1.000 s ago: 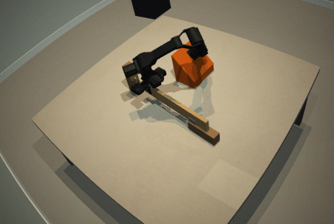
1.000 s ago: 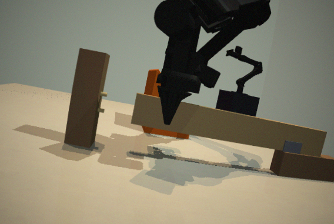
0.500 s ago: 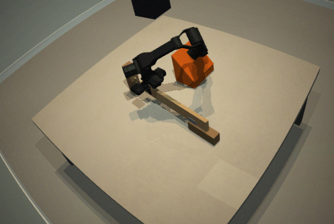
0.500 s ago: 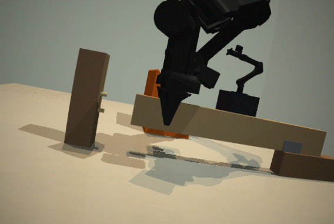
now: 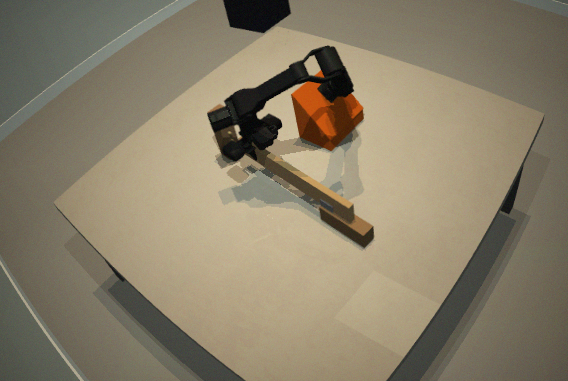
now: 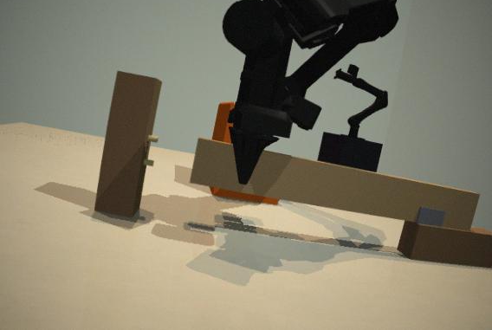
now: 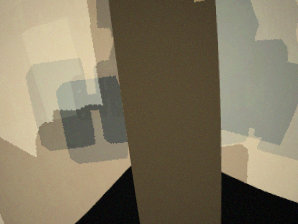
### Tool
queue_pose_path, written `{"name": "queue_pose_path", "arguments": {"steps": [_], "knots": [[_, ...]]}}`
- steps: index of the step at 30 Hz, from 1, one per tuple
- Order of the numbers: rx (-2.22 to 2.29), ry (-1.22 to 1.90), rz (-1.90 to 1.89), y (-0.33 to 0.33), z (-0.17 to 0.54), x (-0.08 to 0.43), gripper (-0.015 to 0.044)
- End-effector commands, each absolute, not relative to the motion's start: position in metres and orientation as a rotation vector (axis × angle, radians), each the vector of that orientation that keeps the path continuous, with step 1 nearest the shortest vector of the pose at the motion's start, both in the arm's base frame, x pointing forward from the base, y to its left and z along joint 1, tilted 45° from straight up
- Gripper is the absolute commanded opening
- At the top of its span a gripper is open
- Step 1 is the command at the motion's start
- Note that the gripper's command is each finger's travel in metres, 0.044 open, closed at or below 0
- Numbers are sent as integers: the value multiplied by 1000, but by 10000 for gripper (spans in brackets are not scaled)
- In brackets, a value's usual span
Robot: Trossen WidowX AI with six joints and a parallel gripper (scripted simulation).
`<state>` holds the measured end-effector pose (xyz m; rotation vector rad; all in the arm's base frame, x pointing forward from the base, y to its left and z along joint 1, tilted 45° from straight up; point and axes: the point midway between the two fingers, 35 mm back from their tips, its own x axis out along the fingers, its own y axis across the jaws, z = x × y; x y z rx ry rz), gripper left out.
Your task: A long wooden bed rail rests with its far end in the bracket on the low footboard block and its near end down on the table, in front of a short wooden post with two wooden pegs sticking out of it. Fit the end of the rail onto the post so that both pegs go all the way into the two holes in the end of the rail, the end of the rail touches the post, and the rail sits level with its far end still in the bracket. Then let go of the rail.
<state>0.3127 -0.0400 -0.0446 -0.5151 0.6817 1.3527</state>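
Your top view looks steeply down from well above, taking in nearly the whole table (image 5: 280,265). Your exterior view looks low across the tabletop from nearer, post (image 6: 126,143) at left, block (image 6: 450,242) (image 5: 345,227) at lower right. Both share the rail (image 5: 300,175) (image 6: 338,186) (image 7: 170,110). Your wrist view faces the rail's top closely, filling the frame's middle.

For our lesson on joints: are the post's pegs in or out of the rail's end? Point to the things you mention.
Out. In the exterior view, both pegs (image 6: 152,139) (image 6: 149,162) stick out bare, with a gap before the rail (image 6: 346,184).
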Motion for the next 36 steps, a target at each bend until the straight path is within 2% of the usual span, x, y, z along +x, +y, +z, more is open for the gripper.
{"name": "queue_pose_path", "arguments": {"steps": [1,36], "knots": [[-521,681,1349,-44,-45,313,0],[-522,681,1348,-51,-52,313,0]]}}
